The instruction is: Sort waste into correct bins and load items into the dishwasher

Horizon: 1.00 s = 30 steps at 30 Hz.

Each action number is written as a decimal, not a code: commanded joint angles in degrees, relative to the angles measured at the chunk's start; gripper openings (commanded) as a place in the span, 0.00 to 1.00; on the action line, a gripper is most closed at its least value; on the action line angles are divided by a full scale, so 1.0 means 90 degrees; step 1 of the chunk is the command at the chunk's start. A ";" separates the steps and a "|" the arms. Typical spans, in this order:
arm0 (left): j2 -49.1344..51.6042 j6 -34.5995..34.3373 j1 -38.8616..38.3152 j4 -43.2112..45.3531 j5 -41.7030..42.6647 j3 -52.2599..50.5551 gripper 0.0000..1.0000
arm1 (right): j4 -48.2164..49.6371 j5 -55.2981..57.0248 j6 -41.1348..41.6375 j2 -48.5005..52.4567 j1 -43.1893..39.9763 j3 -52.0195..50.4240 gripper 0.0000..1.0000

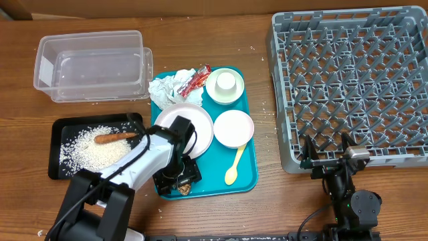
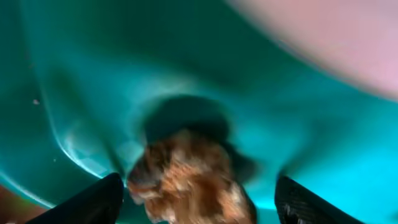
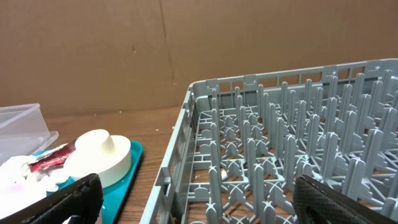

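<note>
My left gripper (image 1: 179,182) is low over the front left corner of the teal tray (image 1: 249,179). Its jaws are open around the brown crumbly food chunk (image 2: 186,186), which lies on the tray with a gap to the right finger (image 2: 308,205). On the tray are the plate (image 1: 194,134), a bowl (image 1: 233,128), a cup (image 1: 227,82) inside a second bowl, the yellow spoon (image 1: 234,167), a crumpled napkin (image 1: 169,88) and a red wrapper (image 1: 198,78). The black tray (image 1: 59,134) holds rice crumbs (image 1: 90,154) and an orange stick (image 1: 115,138). My right gripper (image 1: 331,157) is open and empty at the front edge of the grey rack (image 1: 354,80).
The clear tub (image 1: 93,67) stands empty at the back left. In the right wrist view the rack's wall (image 3: 186,143) is straight ahead, with the cup and bowl (image 3: 99,155) and the wrapper (image 3: 53,157) to the left. Loose crumbs dot the wooden table.
</note>
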 commanded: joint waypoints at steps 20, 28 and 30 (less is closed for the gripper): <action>-0.0032 0.0272 -0.0036 -0.0022 -0.0265 0.0274 0.43 | 0.0029 0.0061 -0.0019 -0.0049 0.0024 -0.0066 1.00; -0.0032 0.0444 -0.0012 -0.0253 -0.0425 0.0707 0.42 | 0.0029 0.0063 -0.0019 -0.0049 0.0024 -0.0066 1.00; -0.0032 0.0466 0.0092 -0.0457 -0.0515 0.0928 0.44 | 0.0029 0.0061 -0.0019 -0.0049 0.0024 -0.0066 1.00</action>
